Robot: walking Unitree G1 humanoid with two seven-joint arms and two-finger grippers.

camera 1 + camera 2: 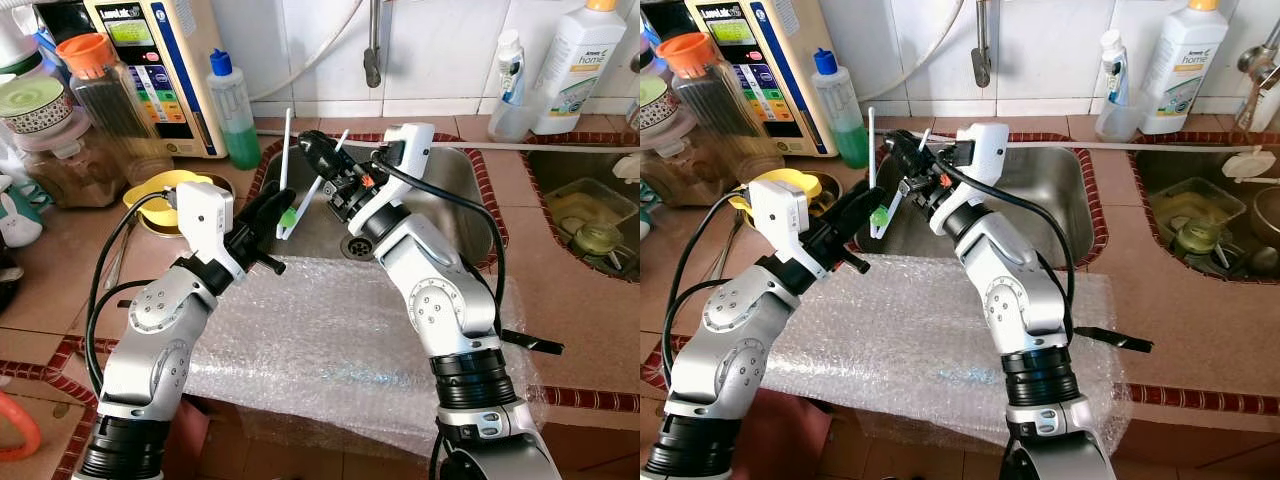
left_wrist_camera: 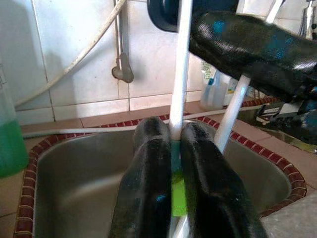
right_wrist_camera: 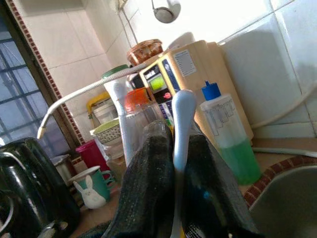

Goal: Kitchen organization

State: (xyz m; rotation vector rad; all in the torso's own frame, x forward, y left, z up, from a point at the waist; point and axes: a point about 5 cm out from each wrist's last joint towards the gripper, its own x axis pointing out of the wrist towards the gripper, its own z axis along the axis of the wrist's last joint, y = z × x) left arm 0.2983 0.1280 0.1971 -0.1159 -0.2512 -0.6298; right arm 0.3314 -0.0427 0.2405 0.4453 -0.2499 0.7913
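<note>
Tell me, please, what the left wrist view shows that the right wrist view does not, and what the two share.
Left wrist view: the left gripper shut on the green base of the white tongs, with the steel sink basin and the wall tap beyond it.
Right wrist view: the right gripper shut on one white prong, facing the beige water purifier, an orange-lidded jar and a rabbit mug.
Shared: the tongs, the green-liquid bottle and the sink's tiled rim.
</note>
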